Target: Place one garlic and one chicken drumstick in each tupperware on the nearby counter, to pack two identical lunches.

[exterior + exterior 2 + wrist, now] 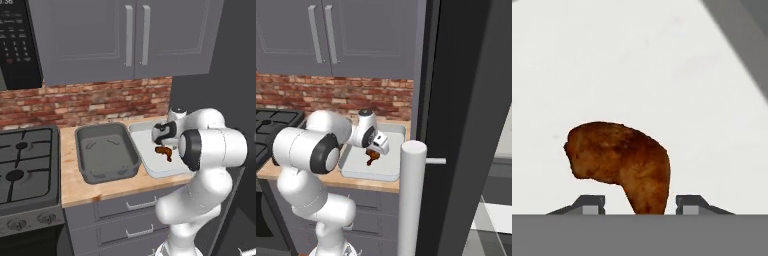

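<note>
A brown chicken drumstick (163, 151) (372, 158) (619, 160) lies in the paler tupperware (150, 172) (356, 170), just under my gripper (162, 144) (374, 151) (640, 204). Its thin bone end stands between the fingertips (592, 202), with a small gap on each side, so the jaws stand slightly open. The darker tupperware (82, 160) lies just left of the pale one on the tan counter (75, 192). The garlic is out of view.
A black gas stovetop (25, 165) borders the counter on the left. The brick wall (90, 102) and grey upper cabinets (125, 35) stand behind. A tall dark panel (471, 125) closes off the right side, close to the pale tray.
</note>
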